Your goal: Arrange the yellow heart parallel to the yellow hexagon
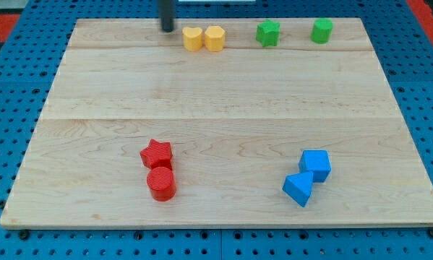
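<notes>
Camera view: my tip (pixel 168 29) sits at the board's far edge, just left of the yellow heart (pixel 193 39) and holding nothing. Heart touches the yellow hexagon (pixel 215 37) on its right. Farther right stand a green star (pixel 268 33) and a green cylinder (pixel 322 31).

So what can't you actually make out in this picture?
- The rod above my tip: cut off by the camera view's top edge.
- The yellow heart and yellow hexagon: touching or apart, too small to tell.
</notes>
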Robot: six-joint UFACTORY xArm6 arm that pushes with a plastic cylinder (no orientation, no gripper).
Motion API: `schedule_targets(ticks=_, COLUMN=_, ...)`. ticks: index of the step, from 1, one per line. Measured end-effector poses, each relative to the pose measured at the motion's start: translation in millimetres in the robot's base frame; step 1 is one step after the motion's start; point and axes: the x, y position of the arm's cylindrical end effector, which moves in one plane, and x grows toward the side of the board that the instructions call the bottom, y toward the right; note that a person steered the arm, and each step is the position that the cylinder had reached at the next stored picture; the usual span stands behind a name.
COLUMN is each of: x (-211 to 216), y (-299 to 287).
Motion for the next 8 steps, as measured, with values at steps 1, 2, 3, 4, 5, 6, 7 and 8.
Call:
schedule_targets(ticks=1, x=58.8, y=9.5)
schedule_targets(ticks=2, x=71.9, y=67.4)
schedule_targets(ticks=3, x=42.7, y=96.9)
schedule_targets(ticks=4, x=24.3, y=84.8)
schedule_targets(ticks=5, x=42.5, y=91.3)
schedule_targets(ticks=6, x=58.3, y=125.0)
schedule_targets(ticks=7, x=44.8, y=140.7)
schedule_targets(ticks=8, x=34.2, y=140.0)
